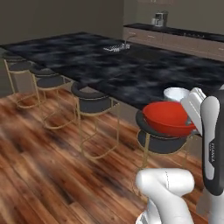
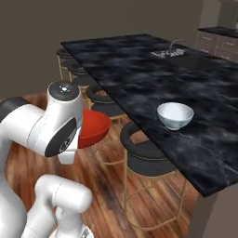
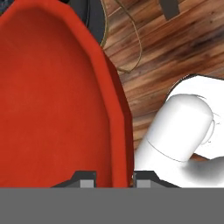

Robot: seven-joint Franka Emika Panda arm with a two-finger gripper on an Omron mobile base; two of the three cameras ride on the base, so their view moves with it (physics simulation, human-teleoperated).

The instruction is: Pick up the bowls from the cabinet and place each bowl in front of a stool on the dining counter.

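1. The bench [image 2: 139, 69], a black marbled island with a sink and faucet [image 1: 124, 43] at its far side, is spanning the room, with stools [image 1: 89, 98] lining its near edge, so each seat is marking a spot for a bowl.
2. The arm is reaching up from the base, holding its load out over the floor [image 1: 43, 148] beside the bench's near corner, likely because the carry is not yet finished.
3. The white bowl [image 2: 175, 115] is sitting upright on the bench near the corner, in front of the closest stool [image 2: 146, 153], so that place looks served.
4. The red bowl [image 1: 168, 118] is hanging in the air just off the bench edge, over the floor short of that closest stool rather than on the bench.
5. The jaws [image 3: 113, 178] are pinching narrow on the red bowl's rim, one finger inside the wall and one outside, with the bowl extending away from them.
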